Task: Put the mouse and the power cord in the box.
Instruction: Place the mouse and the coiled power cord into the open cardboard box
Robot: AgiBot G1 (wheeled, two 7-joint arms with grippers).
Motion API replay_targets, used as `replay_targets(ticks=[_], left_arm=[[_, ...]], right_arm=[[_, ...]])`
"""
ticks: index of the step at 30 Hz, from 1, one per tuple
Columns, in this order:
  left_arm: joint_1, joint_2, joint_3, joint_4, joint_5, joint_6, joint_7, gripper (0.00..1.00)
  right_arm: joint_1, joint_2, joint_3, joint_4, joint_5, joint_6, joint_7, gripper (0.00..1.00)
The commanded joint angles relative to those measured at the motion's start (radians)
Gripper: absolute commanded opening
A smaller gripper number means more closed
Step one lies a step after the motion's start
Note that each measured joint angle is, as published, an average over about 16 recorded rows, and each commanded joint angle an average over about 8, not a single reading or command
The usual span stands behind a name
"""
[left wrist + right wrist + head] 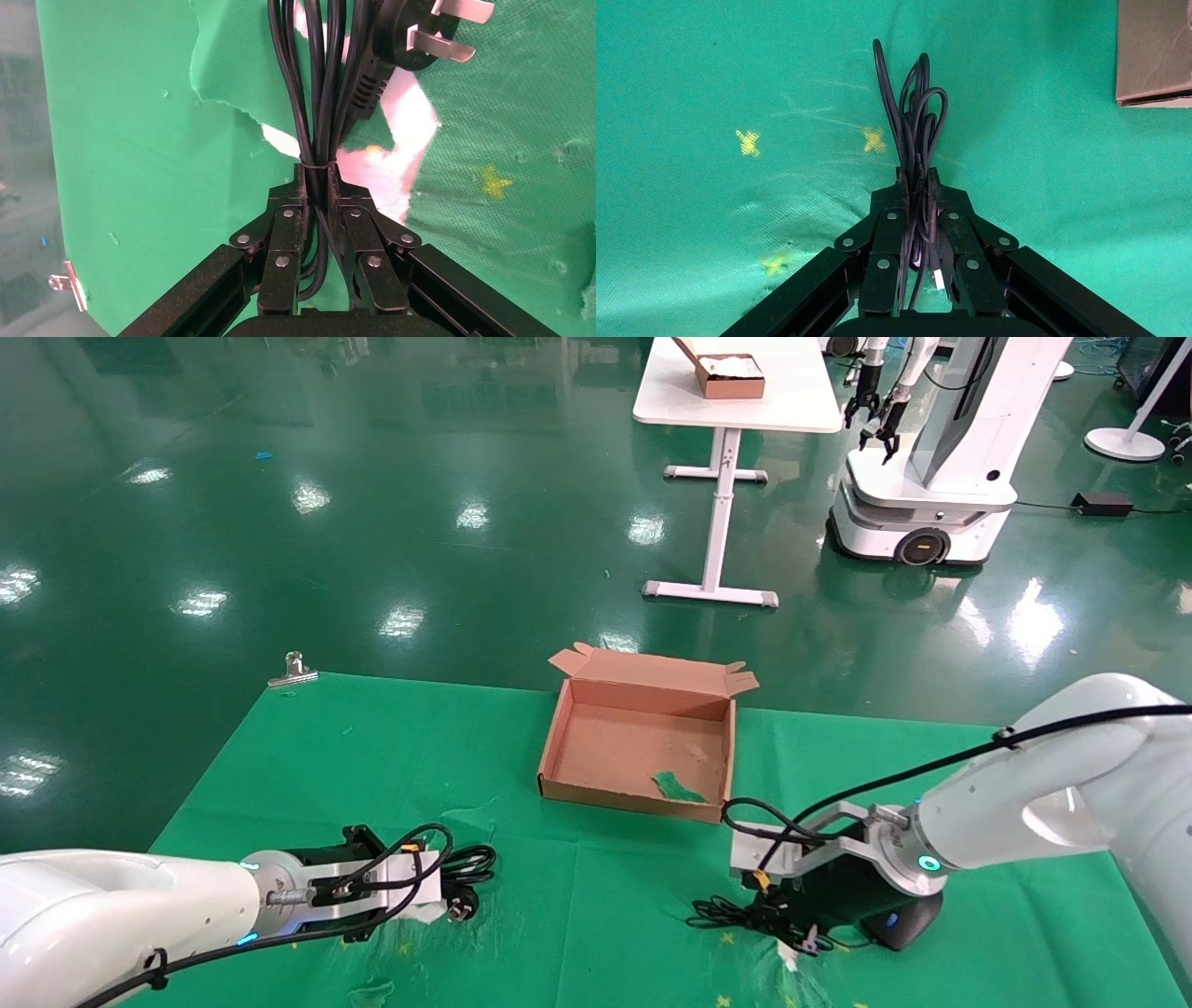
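Observation:
The open brown box [643,738] stands at the middle of the green cloth, with its corner [1155,49] also in the right wrist view. At the front left, my left gripper [443,889] [318,177] is shut on the power cord [468,866] [315,84], clamping the tied bundle of loops. Its pronged plug [415,35] lies just beyond the fingertips. At the front right, my right gripper [778,907] [916,177] is shut on the mouse's thin bundled cable [731,915] [916,105]. The black mouse [899,922] sits on the cloth behind that gripper.
A green scrap [678,789] lies inside the box. The cloth is torn near the power cord, baring the pale table [415,119]. A metal clip [293,670] holds the cloth's far left corner. Beyond the table stand a white table [736,393] and another robot [931,458].

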Motion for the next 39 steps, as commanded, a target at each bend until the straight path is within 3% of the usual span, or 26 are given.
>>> replay_targets(ticks=[1,8,13,16,21,28,29,36,37,39], left_arm=[[0.000,-0.004,-0.001,-0.004,-0.005,0.001,0.003,0.00],[-0.104,-0.015,-0.051,-0.022,-0.184,0.122,0.009,0.00],[-0.148,0.066,-0.071,-0.035,-0.225,0.120,-0.057,0.00],[-0.146,0.152,-0.060,-0.042,-0.178,0.065,-0.111,0.00],[-0.118,0.294,0.002,-0.007,-0.002,-0.096,-0.180,0.00],[-0.122,0.358,0.232,0.109,0.209,-0.412,-0.314,0.00],[-0.129,0.359,0.269,0.127,0.225,-0.448,-0.340,0.06],[-0.194,0.362,0.479,0.210,0.265,-0.575,-0.519,0.94],[-0.203,0.362,0.501,0.216,0.268,-0.582,-0.542,1.00],[-0.218,0.362,0.539,0.223,0.274,-0.593,-0.585,1.00]], right_arm=[[0.004,0.003,0.000,0.001,0.001,0.001,0.000,0.00],[0.089,0.018,-0.024,0.007,-0.037,0.017,0.031,0.00],[0.139,0.027,-0.042,0.011,-0.065,0.021,0.064,0.00],[0.167,0.033,-0.052,0.018,-0.080,0.021,0.083,0.00],[0.214,0.040,-0.068,0.039,-0.104,0.008,0.109,0.00],[0.270,0.054,-0.087,0.092,-0.132,-0.046,0.160,0.00],[0.276,0.058,-0.089,0.102,-0.135,-0.060,0.168,0.00],[0.307,0.095,-0.098,0.192,-0.142,-0.173,0.215,0.00],[0.310,0.101,-0.098,0.209,-0.142,-0.183,0.220,0.00],[0.314,0.112,-0.098,0.245,-0.141,-0.192,0.229,0.00]])
